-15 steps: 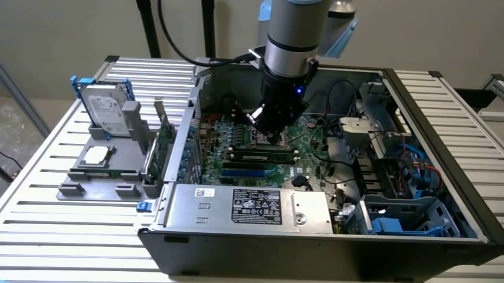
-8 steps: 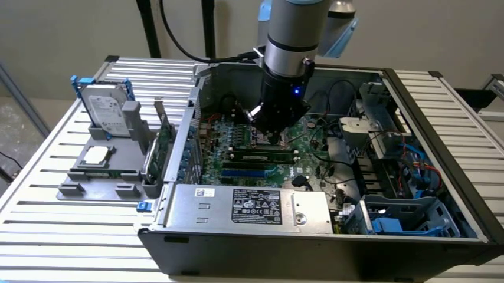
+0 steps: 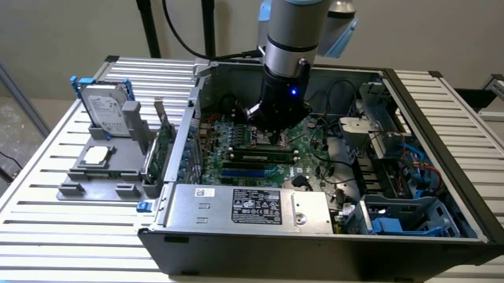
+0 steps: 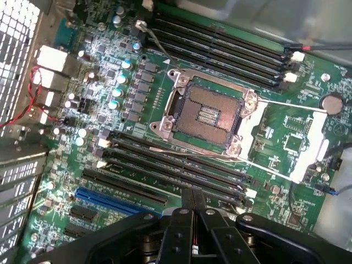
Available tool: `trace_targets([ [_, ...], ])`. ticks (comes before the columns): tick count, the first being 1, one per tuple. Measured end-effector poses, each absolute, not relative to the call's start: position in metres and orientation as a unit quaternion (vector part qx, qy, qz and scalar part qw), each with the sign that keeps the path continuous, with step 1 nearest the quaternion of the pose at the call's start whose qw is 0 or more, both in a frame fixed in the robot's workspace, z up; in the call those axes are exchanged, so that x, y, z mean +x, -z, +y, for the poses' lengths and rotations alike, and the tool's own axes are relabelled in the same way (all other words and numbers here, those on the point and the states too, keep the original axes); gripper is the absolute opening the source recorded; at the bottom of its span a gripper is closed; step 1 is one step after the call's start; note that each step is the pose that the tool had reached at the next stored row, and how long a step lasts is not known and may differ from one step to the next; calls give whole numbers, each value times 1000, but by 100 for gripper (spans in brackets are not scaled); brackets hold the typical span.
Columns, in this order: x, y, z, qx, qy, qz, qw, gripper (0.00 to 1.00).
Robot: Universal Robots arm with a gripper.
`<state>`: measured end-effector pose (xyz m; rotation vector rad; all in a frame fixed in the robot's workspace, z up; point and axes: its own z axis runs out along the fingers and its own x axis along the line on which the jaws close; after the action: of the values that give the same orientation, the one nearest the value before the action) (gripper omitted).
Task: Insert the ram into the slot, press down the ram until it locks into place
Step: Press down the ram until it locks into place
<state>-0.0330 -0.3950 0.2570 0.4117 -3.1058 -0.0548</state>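
- The robot arm reaches down into the open black computer case (image 3: 315, 236), its dark jaws (image 3: 275, 137) low over the large green motherboard (image 3: 236, 171)
- In the wrist view the jaws (image 4: 193, 199) are pressed together with nothing between them, their tips meeting just above a bank of long narrow black memory slots with white end clips (image 4: 176, 165)
- In the exterior view, a long thin green ram stick with dark chips (image 3: 260, 157) lies seated in a slot just in front of the jaws
- The square metal processor socket (image 4: 208, 113) sits between that near bank and a second bank of black slots (image 4: 220, 49)
- A shorter blue slot (image 4: 118, 201) lies beside the near bank
- A silver power supply box with a label (image 3: 252, 209) fills the left part of the case's front
- On the slatted metal surface (image 3: 47, 177) to the exterior view's left, a grey plastic holder (image 3: 102, 171) carries a hard drive in a blue frame (image 3: 106, 109)
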Motion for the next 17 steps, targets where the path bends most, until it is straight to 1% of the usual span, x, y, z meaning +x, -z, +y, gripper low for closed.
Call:
trace_targets([
  [17,-33,-257,-396,7,18,-1000,2,11],
])
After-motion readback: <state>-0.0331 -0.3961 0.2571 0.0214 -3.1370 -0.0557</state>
